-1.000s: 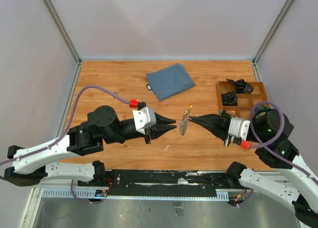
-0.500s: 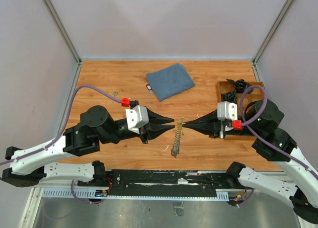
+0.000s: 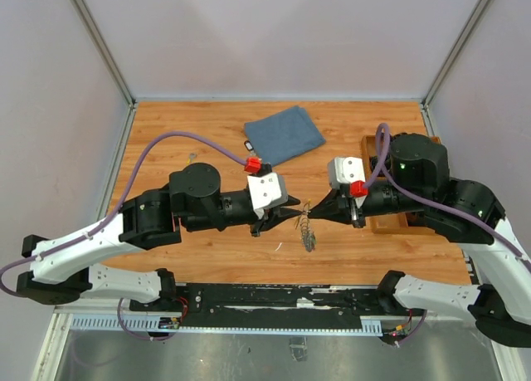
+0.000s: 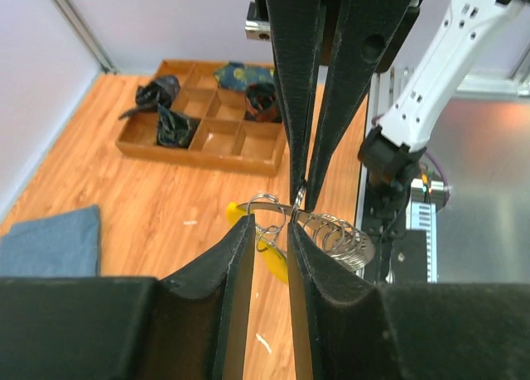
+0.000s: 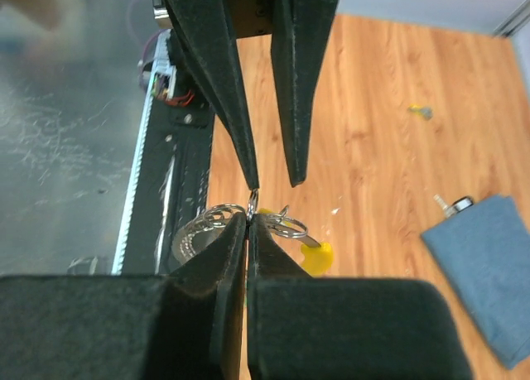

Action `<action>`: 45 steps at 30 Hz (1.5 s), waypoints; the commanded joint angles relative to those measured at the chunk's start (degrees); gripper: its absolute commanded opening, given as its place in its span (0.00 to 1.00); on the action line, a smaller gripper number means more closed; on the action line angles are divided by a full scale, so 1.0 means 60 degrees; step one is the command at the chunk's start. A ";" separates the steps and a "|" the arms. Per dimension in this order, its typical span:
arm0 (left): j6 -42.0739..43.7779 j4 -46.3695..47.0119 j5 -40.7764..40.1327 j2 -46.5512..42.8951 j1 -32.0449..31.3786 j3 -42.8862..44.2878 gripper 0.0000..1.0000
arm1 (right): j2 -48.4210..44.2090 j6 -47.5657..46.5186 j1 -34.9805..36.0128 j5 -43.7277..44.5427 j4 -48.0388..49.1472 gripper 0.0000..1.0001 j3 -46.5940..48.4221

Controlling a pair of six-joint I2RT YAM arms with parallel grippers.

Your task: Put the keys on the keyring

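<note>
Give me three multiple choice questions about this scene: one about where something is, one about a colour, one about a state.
1. Where is the folded blue cloth? A in a wooden tray; B on the wooden table; C under an arm base.
2. What colour is the plastic key head by the coiled grey metal keyring? A red; B yellow; C green.
3. The right claw is: A wide open; B shut and empty; C shut on the keyring.
Answers: B, it lies flat on bare tabletop; B, yellow shows in both wrist views; C, its tips pinch the wire.
</note>
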 commanded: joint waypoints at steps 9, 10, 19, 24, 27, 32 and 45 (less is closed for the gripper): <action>0.0154 -0.0381 0.0058 0.0170 -0.0013 0.0173 0.29 | 0.0555 -0.0316 0.0281 0.0185 -0.1953 0.01 0.0870; 0.0119 -0.0370 0.0129 0.0195 -0.0013 0.0173 0.29 | 0.0573 -0.0318 0.0288 0.0226 -0.1933 0.01 0.0862; -0.0214 0.0083 0.0595 0.0296 -0.0013 -0.0163 0.32 | 0.0537 -0.0280 0.0382 0.0479 -0.1708 0.01 0.0689; -0.0231 0.0068 0.0709 0.0527 -0.0013 -0.0131 0.32 | 0.0529 -0.0281 0.0431 0.0391 -0.1557 0.02 0.0603; -0.0196 -0.0056 0.0619 0.0633 -0.0013 -0.0057 0.30 | 0.0513 -0.0307 0.0456 0.0352 -0.1512 0.02 0.0576; -0.0175 -0.0174 0.0525 0.0730 -0.0013 -0.0006 0.24 | 0.0439 -0.0394 0.0486 0.0247 -0.1498 0.02 0.0487; -0.0244 0.0091 0.0305 0.0522 -0.0013 -0.0147 0.01 | 0.0128 -0.0507 0.0530 0.0130 -0.1108 0.16 0.0298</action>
